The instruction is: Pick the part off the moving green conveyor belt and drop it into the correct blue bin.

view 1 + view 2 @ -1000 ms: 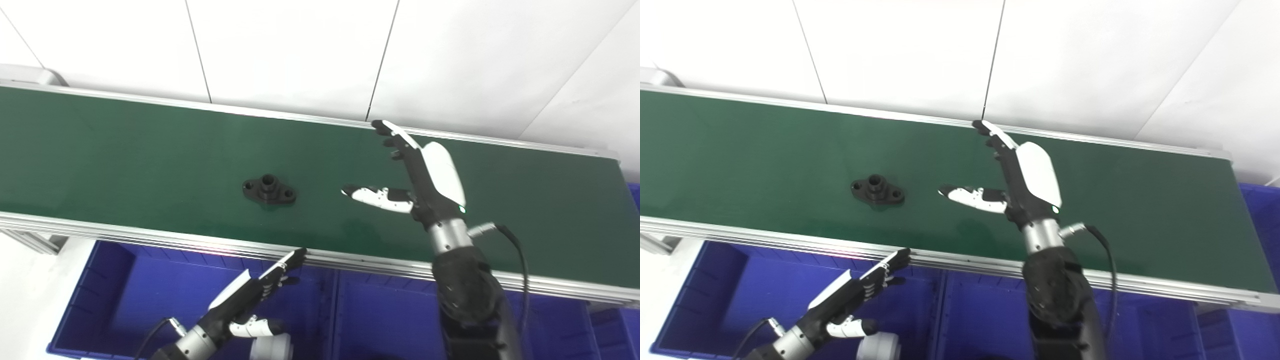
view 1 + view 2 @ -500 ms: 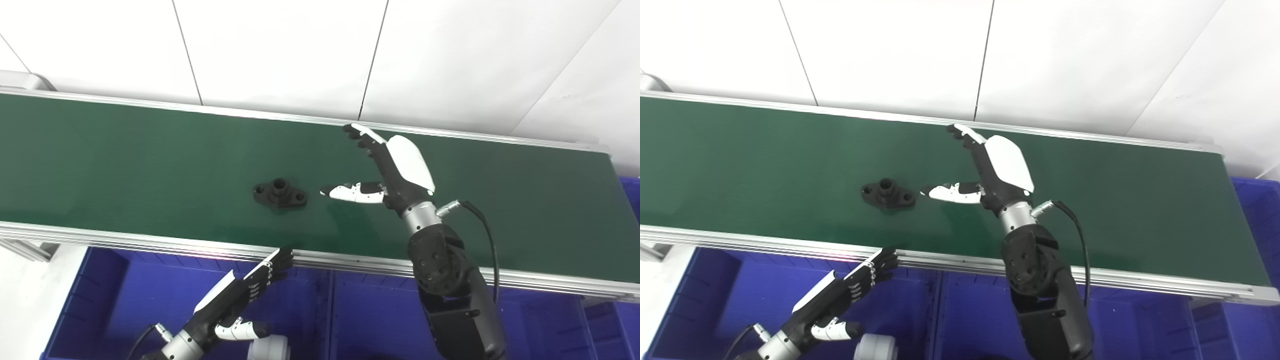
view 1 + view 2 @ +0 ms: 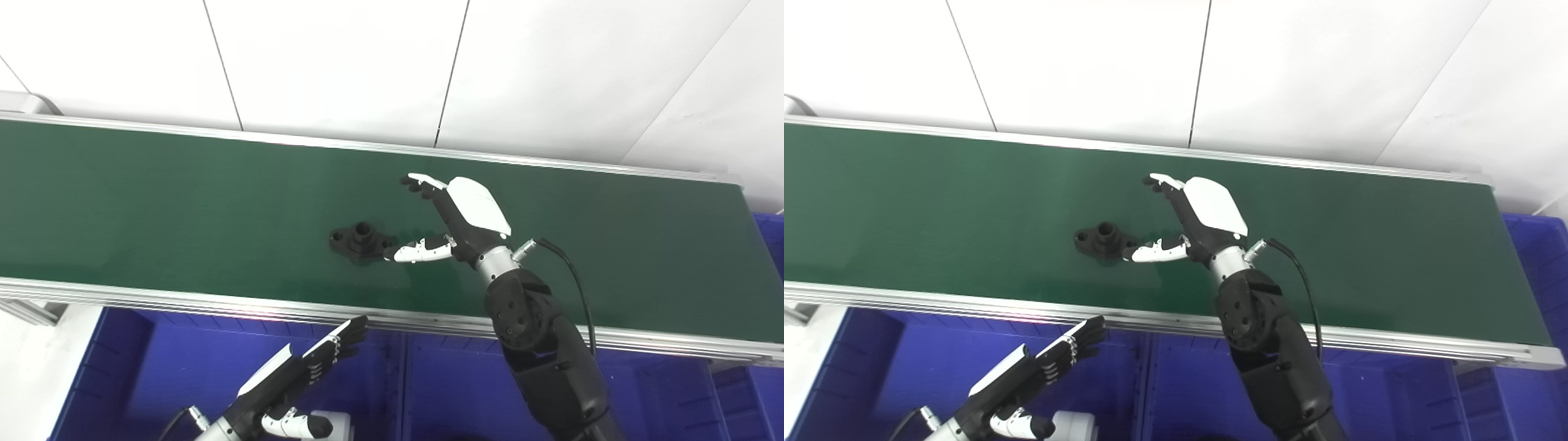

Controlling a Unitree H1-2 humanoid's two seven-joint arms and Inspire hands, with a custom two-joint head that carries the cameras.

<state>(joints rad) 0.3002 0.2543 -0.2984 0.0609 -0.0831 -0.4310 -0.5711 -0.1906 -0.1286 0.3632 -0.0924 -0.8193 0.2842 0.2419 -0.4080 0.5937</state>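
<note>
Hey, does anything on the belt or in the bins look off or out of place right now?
Nothing stands out. The black part lies flat on the green belt, the open right hand beside it.

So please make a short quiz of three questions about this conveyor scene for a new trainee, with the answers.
1. True or false: the right hand has already closed on the black part.
2. Where is the left hand? A) over the belt B) below the belt's near rail, above a blue bin C) touching the part
3. Fill in: the part lies on the ___ conveyor belt.

Key: 1. False, the hand is open, its thumb tip at the part's right end. 2. B. 3. green.
</note>
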